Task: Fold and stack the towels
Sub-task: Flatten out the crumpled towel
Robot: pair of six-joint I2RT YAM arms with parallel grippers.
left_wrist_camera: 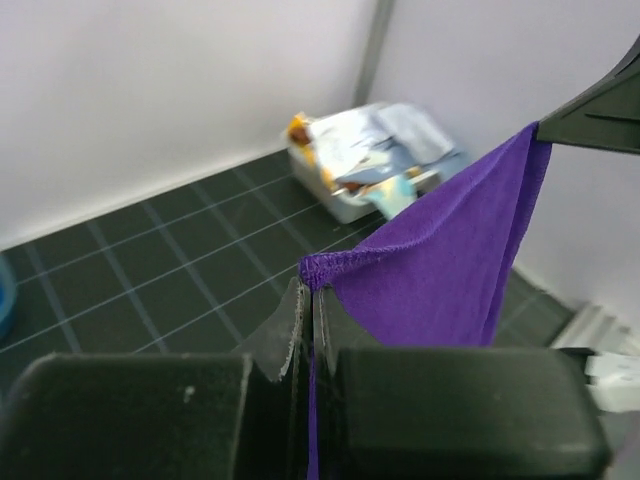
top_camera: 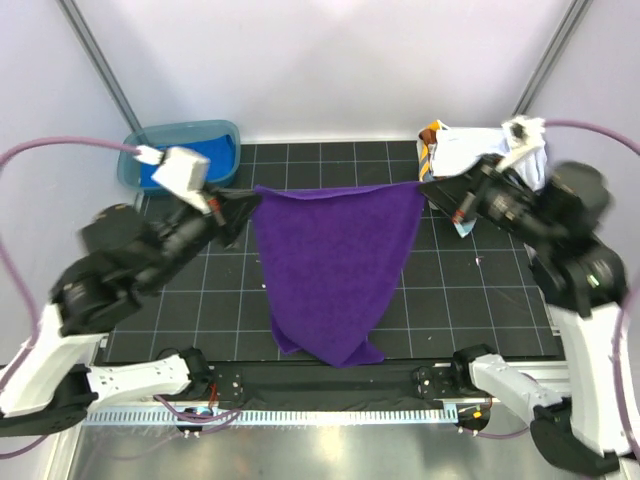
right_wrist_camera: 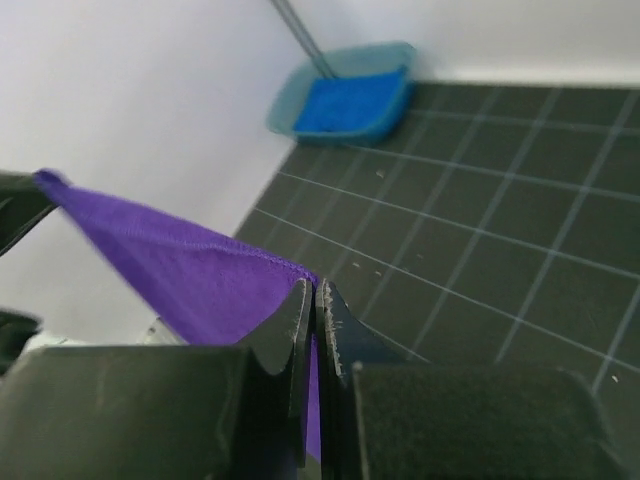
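At the upper left of the top view you'll see the teal tub point(top_camera: 190, 128) with a royal blue towel point(right_wrist_camera: 352, 98) lying flat inside it. Just right of it, your left gripper point(top_camera: 245, 205) has its jaws pressed all the way together on the top left corner of the purple towel point(top_camera: 335, 270). In the left wrist view the hemmed corner comes out from between the fingertips with no gap showing.

The purple towel hangs in the middle of the frame, its top edge pulled nearly straight between your two grippers. The rest drapes down over the black gridded table point(top_camera: 480, 300) and narrows to a crumpled point near the bottom centre.

Your right gripper point(top_camera: 432, 190) pinches the top right corner the same way. In the right wrist view its jaws are fully closed, with purple cloth sandwiched between them.

At the upper right, behind that gripper, sits the white basket point(left_wrist_camera: 340, 208), holding a loose heap of pale towels point(top_camera: 470, 148).
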